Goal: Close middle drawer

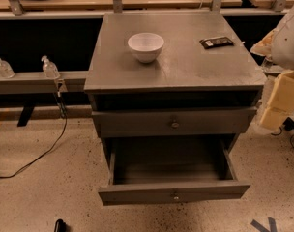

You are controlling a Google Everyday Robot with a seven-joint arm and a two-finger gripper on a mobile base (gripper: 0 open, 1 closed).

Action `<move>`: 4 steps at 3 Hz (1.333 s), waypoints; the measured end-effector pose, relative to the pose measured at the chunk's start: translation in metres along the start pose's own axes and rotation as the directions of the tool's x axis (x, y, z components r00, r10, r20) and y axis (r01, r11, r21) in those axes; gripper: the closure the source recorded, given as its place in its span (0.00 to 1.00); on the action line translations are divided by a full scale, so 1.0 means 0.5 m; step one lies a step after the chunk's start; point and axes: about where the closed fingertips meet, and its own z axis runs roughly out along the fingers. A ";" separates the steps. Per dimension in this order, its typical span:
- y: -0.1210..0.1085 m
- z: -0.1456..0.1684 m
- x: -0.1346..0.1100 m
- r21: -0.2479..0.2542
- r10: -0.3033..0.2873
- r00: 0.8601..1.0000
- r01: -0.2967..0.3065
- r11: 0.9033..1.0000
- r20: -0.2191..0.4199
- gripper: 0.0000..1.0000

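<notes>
The arm hangs at the right edge, its cream gripper low beside the cabinet; whether it is parted or closed I cannot tell. The middle drawer, grey metal, stands pulled far out toward the near side, its deep tray exposed. A round white bowl sits on the cabinet top

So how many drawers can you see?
2: an upper drawer, and the middle drawer pulled out below it. The gripper is at the right edge.
</notes>
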 end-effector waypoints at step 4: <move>0.163 0.312 -0.104 -0.281 0.030 0.912 0.095 0.955 0.408 0.00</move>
